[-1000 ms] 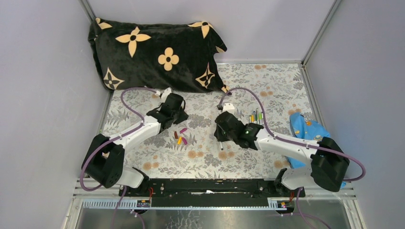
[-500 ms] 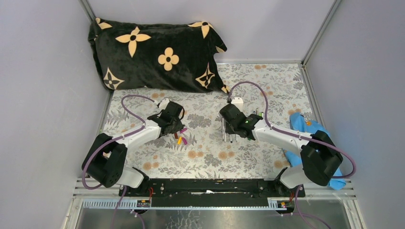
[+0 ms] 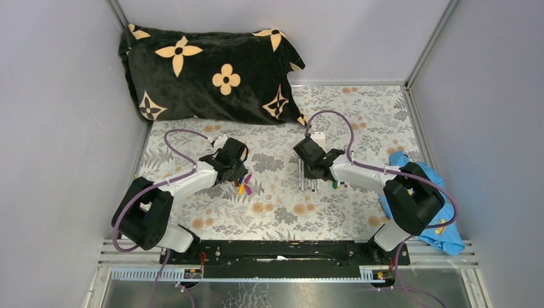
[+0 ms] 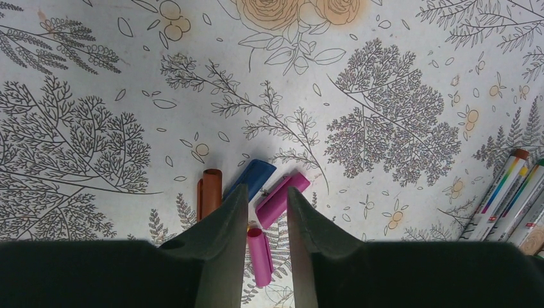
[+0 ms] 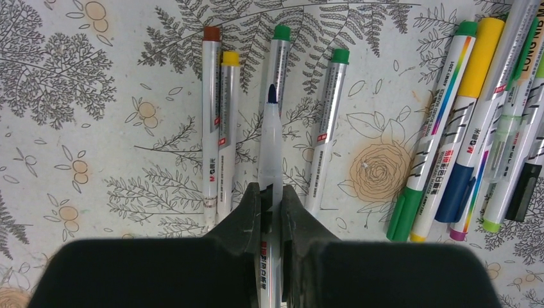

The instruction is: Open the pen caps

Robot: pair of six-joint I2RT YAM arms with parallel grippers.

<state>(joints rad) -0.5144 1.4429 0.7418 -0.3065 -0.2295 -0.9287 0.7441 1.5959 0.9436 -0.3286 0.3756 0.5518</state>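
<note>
L claw (image 4: 265, 191) part-open above pen caps (image 4: 255, 178), holding nothing; R claw (image 5: 270, 187), right of caps, clamps uncapped pen (image 5: 270, 141).

Top camera sits high over the near edge of the table (image 3: 378, 115), looking down. Wrist cameras close, facing down at patches the top view covers.

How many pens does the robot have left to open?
Done: several loose caps lie on the table under the open left gripper. In hand: the right gripper grips a pen with its dark tip bare. Left: about seven capped pens lie bunched to the right, waiting their turn.
</note>
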